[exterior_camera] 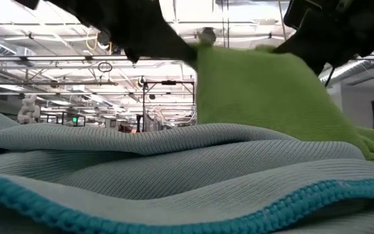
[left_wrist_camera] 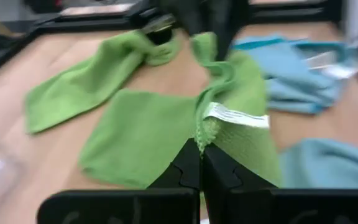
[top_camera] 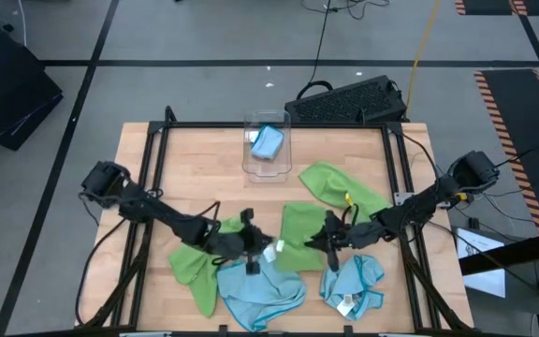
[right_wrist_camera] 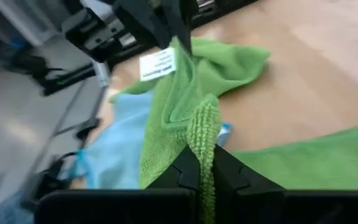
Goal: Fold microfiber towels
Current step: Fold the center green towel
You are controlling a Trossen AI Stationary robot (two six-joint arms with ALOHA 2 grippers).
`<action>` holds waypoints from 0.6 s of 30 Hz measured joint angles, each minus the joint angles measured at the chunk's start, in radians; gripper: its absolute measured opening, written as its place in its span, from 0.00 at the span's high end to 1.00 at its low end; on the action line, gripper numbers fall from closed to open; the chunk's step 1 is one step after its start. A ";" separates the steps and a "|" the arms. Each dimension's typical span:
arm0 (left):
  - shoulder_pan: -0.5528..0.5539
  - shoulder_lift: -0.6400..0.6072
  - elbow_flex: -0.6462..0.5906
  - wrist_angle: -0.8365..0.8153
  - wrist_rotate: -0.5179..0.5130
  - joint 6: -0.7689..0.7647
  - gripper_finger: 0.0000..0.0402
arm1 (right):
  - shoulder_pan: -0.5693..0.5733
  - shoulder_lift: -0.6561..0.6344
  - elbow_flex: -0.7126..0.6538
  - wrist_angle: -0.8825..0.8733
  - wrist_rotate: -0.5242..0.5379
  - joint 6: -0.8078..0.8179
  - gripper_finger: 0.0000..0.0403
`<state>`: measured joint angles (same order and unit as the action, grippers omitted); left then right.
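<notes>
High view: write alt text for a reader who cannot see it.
Seen from above, the left claw and right claw are both shut on opposite edges of a green towel at the middle of the wooden table. More green and blue towels lie around it, and a clear bin behind holds a blue towel.

Bin [top_camera: 268, 150] at the table's [top_camera: 195, 159] back centre, towels [top_camera: 298, 245] spread along the front, one inside bin
</notes>
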<state>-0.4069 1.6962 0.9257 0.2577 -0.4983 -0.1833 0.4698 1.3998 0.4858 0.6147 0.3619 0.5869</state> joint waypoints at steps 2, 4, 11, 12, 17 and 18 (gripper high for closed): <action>0.032 0.000 0.000 -0.027 -0.012 -0.003 0.99 | 0.000 0.000 0.000 -0.023 0.033 -0.001 0.98; 0.072 0.013 0.000 -0.035 -0.010 -0.012 0.99 | -0.003 0.000 0.000 -0.046 0.039 0.001 0.98; 0.167 0.107 0.001 0.105 0.038 0.031 0.99 | -0.025 0.000 0.000 -0.181 0.116 0.019 0.98; 0.176 0.124 0.000 0.111 0.039 0.035 0.99 | -0.030 0.000 0.000 -0.193 0.118 0.020 0.98; 0.215 0.145 0.001 0.141 0.042 0.040 0.99 | -0.063 0.000 0.000 -0.253 0.123 0.002 0.98; 0.223 0.144 0.001 0.136 0.050 0.040 0.99 | -0.071 0.000 0.000 -0.264 0.124 -0.004 0.98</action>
<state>-0.1843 1.8404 0.9264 0.3937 -0.4486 -0.1429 0.3984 1.3994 0.4854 0.3505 0.4860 0.5829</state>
